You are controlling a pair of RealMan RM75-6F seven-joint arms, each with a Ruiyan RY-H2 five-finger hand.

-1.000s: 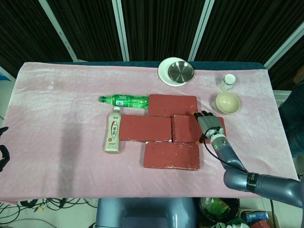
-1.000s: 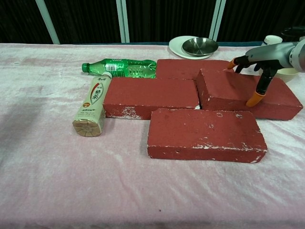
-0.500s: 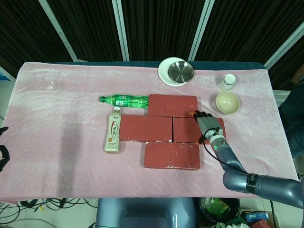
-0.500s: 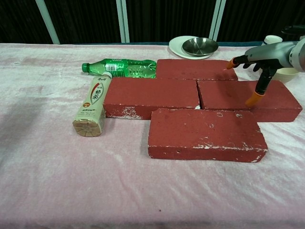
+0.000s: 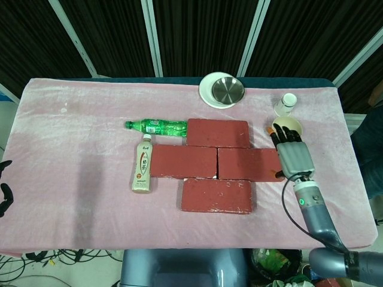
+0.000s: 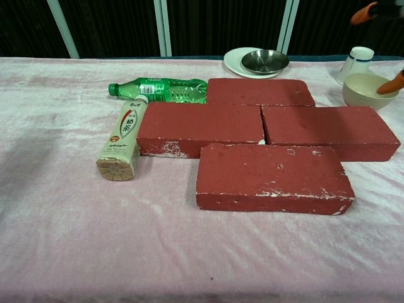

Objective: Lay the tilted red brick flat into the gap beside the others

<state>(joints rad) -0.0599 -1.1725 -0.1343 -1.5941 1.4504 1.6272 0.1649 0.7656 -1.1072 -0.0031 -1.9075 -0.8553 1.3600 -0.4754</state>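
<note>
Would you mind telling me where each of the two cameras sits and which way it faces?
Head view: high above the near edge, looking steeply down on the table; the right hand and forearm show, the left hand only at the frame edge.
Chest view: low at the near edge, looking across the bricks; only orange fingertips show.
Both share the bricks, two bottles, plate and bowl.

Rough matt red brick lies on a plush pink cloth, near a shiny metal bowl and a glossy green plastic bottle.
</note>
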